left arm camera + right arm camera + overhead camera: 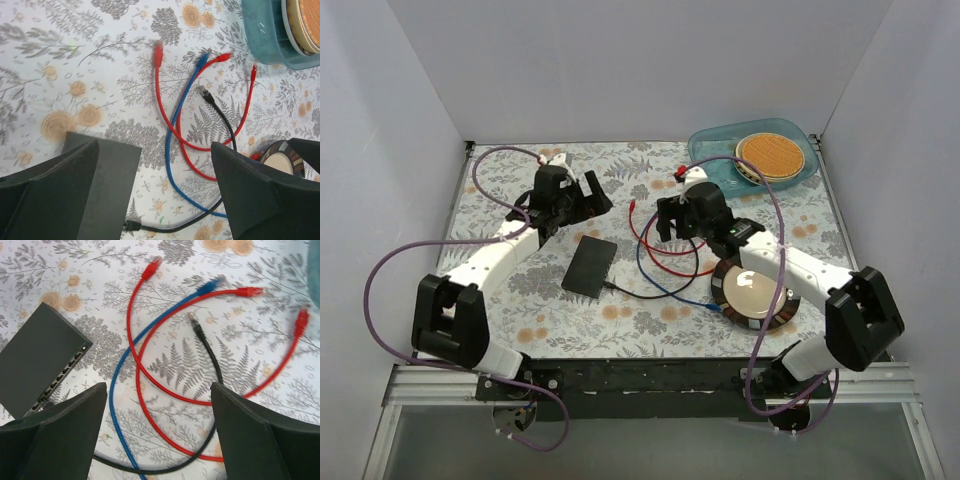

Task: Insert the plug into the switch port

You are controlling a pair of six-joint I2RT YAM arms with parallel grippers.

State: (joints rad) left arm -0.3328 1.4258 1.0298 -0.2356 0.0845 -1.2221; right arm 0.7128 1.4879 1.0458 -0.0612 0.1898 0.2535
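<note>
Teal tray (pixel 700 150) w/ orange disc (pixel 771 155) rear right; round dish (pixel 750 295) nearer.

We show the bench (pixel 630 325) under a matt, flower-printed covering; cloth or paper, we cannot tell. The box (pixel 590 265) is matt black with a smooth top. The red cables (pixel 128 320), blue cable (pixel 114 390) and black cable (pixel 212 357) wear smooth, slightly shiny plastic jackets. The tub (pixel 265 45) is glossy, see-through teal plastic. The left claw (pixel 154 150) and right claw (pixel 159 387) look like matt black plastic, faintly grainy.
</note>
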